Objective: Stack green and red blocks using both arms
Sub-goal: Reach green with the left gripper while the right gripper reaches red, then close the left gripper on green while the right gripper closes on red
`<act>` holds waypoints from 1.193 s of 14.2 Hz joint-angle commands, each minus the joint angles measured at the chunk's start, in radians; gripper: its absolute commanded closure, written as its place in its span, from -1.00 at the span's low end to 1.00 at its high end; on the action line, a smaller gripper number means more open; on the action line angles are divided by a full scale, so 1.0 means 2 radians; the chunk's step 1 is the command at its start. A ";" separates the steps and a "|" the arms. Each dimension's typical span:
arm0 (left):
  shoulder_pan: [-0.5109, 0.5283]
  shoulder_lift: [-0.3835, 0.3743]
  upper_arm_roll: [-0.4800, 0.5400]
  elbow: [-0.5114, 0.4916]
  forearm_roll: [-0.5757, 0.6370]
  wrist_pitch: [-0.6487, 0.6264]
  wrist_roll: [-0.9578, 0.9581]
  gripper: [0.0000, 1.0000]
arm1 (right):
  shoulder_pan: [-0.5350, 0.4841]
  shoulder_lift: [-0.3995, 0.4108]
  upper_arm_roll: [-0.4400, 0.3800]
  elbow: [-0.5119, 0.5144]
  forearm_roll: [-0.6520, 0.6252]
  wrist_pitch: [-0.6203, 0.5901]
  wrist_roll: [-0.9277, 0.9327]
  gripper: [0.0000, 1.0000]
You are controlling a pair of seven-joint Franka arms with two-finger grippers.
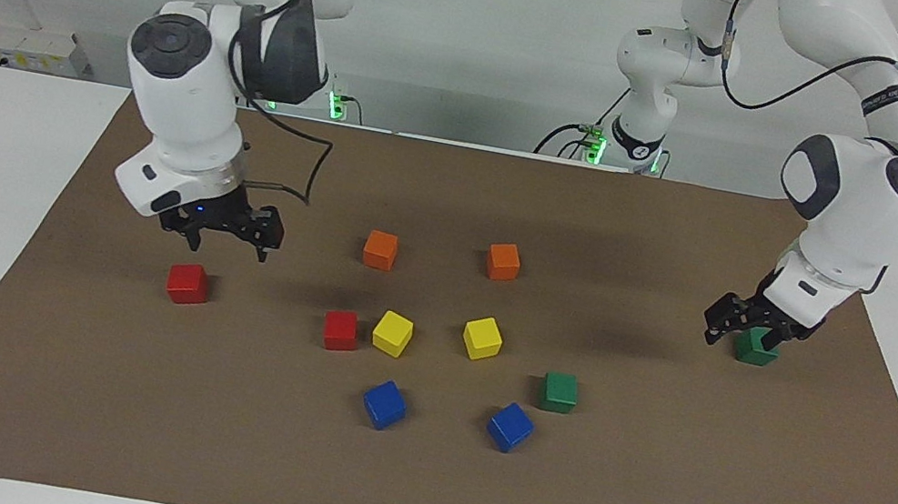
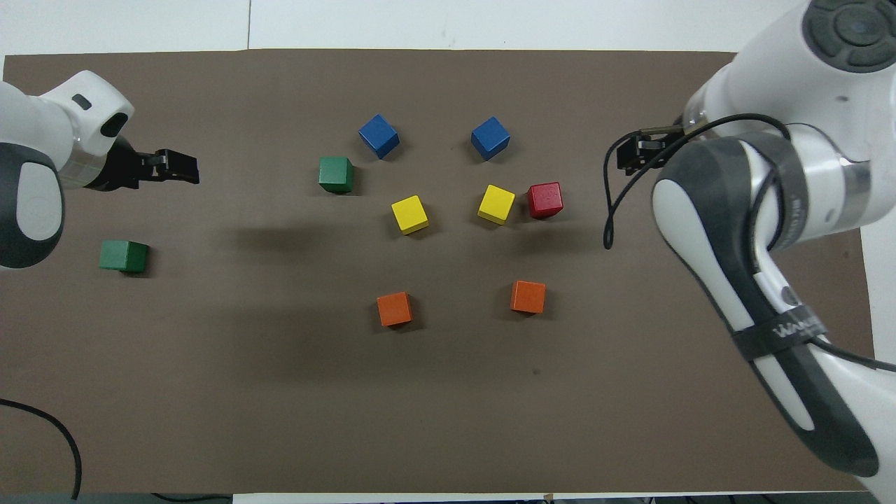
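One red block (image 1: 187, 282) lies alone on the brown mat toward the right arm's end; the right arm hides it in the overhead view. My right gripper (image 1: 227, 243) hangs open and empty above the mat beside it, and also shows in the overhead view (image 2: 633, 150). One green block (image 1: 757, 351) (image 2: 124, 255) lies alone toward the left arm's end. My left gripper (image 1: 743, 337) (image 2: 183, 168) is open and empty, raised above the mat beside it. The second red block (image 1: 340, 330) (image 2: 544, 199) and second green block (image 1: 559, 392) (image 2: 336, 174) lie in the middle cluster.
The middle of the mat (image 1: 650, 472) also holds two orange cubes (image 1: 380, 249) (image 1: 503, 261), two yellow cubes (image 1: 392, 333) (image 1: 482, 337) and two blue cubes (image 1: 384, 404) (image 1: 510, 426). One yellow cube lies right beside the middle red block.
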State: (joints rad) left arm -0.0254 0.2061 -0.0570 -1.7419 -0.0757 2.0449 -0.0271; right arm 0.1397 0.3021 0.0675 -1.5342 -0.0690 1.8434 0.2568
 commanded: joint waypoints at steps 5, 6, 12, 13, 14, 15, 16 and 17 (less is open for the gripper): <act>-0.114 0.074 0.009 0.047 -0.028 0.042 -0.058 -1.00 | 0.074 0.133 0.002 0.089 -0.009 0.067 0.106 -0.99; -0.128 0.089 0.010 0.049 -0.027 0.053 -0.069 -1.00 | 0.074 0.140 0.002 0.089 -0.010 0.078 0.099 -0.99; -0.158 0.146 0.012 0.067 -0.007 0.094 -0.085 -1.00 | 0.067 0.143 0.004 0.081 -0.005 0.108 0.066 -0.99; -0.159 0.149 0.012 0.067 0.005 0.100 -0.085 -1.00 | 0.068 0.143 0.005 0.075 -0.004 0.111 0.066 -0.99; -0.158 0.150 0.012 0.068 0.018 0.100 -0.085 -1.00 | 0.068 0.143 0.004 0.068 0.002 0.114 0.066 -0.99; -0.156 0.154 0.012 0.068 0.021 0.101 -0.085 -1.00 | 0.069 0.139 0.004 0.058 0.003 0.120 0.063 -0.99; -0.157 0.158 0.012 0.068 0.021 0.104 -0.085 -1.00 | 0.068 0.135 0.004 0.045 0.003 0.127 0.060 -0.99; -0.158 0.162 0.013 0.066 0.023 0.116 -0.087 -1.00 | 0.068 0.133 0.004 0.035 0.004 0.133 0.052 -0.99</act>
State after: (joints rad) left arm -0.3220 0.4987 -0.0499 -1.6375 -0.0580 2.2502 -0.1787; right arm 0.2856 0.5834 0.0677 -1.4079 -0.0692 2.0654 0.3996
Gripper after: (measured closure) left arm 0.000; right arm 0.000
